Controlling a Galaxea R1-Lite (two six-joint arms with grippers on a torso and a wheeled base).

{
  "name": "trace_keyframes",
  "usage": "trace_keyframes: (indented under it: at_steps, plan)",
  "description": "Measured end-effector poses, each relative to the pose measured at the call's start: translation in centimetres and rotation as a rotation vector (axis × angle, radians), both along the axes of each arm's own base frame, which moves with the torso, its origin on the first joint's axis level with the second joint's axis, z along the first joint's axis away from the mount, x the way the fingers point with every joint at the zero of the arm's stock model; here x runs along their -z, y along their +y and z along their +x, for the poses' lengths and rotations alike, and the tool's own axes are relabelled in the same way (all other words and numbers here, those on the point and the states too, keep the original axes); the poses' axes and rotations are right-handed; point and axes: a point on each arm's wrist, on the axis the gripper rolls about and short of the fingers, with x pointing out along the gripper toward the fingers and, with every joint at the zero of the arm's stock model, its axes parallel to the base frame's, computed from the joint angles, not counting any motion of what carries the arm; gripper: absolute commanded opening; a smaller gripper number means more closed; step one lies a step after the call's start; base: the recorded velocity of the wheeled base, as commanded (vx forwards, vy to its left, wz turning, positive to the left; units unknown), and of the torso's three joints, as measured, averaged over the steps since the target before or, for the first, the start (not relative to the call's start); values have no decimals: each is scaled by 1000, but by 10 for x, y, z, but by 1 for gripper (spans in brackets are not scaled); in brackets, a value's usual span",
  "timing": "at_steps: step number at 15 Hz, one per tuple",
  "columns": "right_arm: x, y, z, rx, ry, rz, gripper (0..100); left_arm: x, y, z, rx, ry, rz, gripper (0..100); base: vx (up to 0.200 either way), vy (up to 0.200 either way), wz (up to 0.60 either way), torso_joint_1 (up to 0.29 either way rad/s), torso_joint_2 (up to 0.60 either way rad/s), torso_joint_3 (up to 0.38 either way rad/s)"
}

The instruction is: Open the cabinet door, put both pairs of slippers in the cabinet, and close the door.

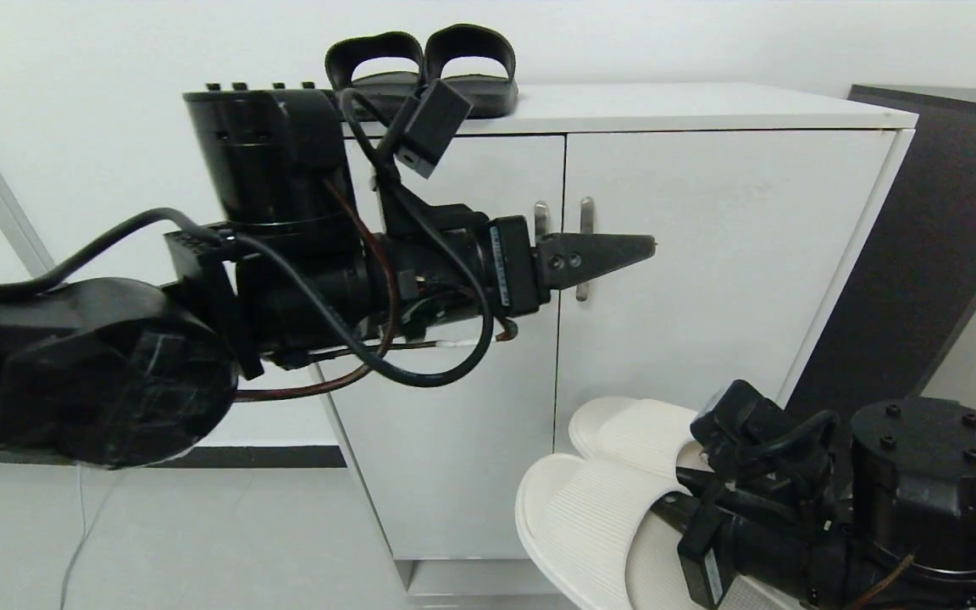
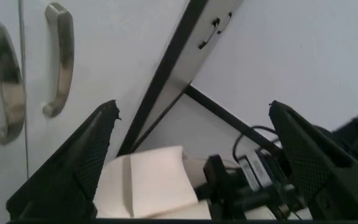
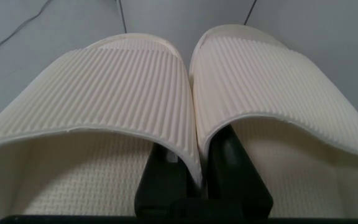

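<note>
While both doors of the cabinet [image 1: 708,271] are shut, the left gripper [image 1: 647,246], jaws spread wide and empty, hangs just in front of the cabinet's handles [image 1: 586,212]. Right gripper [image 3: 199,177] pinches the white slippers [image 1: 607,500] by their adjoining straps, low before the cabinet; black slippers [image 1: 424,63] lie on its top.

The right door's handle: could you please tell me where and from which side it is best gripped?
I would grip the right door's handle at mid-bar, coming straight from the front with a finger on each side. It is an upright bar standing off the closed door beside the centre seam. The open left claw sits level with it.
</note>
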Motion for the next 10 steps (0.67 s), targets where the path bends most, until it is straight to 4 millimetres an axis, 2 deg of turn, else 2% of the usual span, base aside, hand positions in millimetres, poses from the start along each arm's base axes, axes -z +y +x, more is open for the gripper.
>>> trace_keyframes:
  at_steps: [5,10]
  plan:
    - [0,0,0,2,-2,-1,0,3,-26,23,-128,-4,-8,100,0,0,0,0,0,0]
    - [-1,0,-1,1,-2,1,0,12,-30,40,-185,15,15,100,0,0,0,0,0,0]
